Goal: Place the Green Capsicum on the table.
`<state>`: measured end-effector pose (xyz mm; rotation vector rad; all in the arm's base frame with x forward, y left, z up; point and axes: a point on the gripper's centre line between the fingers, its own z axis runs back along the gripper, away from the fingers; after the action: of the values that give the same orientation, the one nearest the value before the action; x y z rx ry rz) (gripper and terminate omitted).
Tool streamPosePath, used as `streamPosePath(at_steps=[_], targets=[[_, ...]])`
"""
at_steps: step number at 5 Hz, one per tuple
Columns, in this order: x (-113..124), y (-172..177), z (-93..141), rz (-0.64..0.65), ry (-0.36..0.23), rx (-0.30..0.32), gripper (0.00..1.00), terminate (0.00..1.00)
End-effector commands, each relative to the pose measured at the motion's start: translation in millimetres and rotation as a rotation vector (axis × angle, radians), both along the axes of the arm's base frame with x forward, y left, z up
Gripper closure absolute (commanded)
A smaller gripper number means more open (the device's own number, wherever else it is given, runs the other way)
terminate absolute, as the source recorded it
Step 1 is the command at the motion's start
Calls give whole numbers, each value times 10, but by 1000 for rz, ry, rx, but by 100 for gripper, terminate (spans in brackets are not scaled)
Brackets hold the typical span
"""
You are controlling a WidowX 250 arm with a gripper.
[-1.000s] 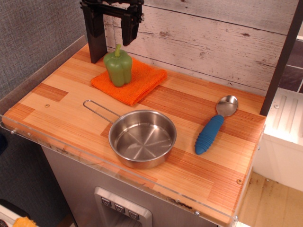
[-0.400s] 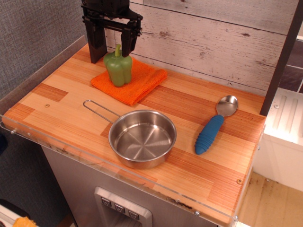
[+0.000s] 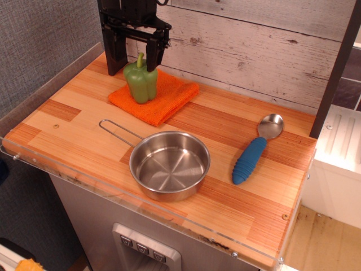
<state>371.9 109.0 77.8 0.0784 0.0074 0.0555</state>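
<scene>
Green Capsicum (image 3: 141, 83), orange cloth (image 3: 161, 99), blue-handled spoon (image 3: 252, 155).

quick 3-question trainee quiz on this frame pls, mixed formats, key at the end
1. True or false: the glossy light-green toy capsicum stands upright on the folded orange cloth.
2. What lies right of the round steel pan on the striped wooden table? A) fork B) blue-handled metal spoon C) cup
3. Fill in: the black gripper is open, its fingers either side of the capsicum's ____.

Key: 1 true; 2 B; 3 stem
</scene>
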Motion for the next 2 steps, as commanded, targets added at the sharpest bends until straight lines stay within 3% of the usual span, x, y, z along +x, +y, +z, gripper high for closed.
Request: streamPosePath(at_steps=[1,2], targets=[[62,11,123,-10,-41,13,100,0],[60,3,134,-14,-42,7,100,0]])
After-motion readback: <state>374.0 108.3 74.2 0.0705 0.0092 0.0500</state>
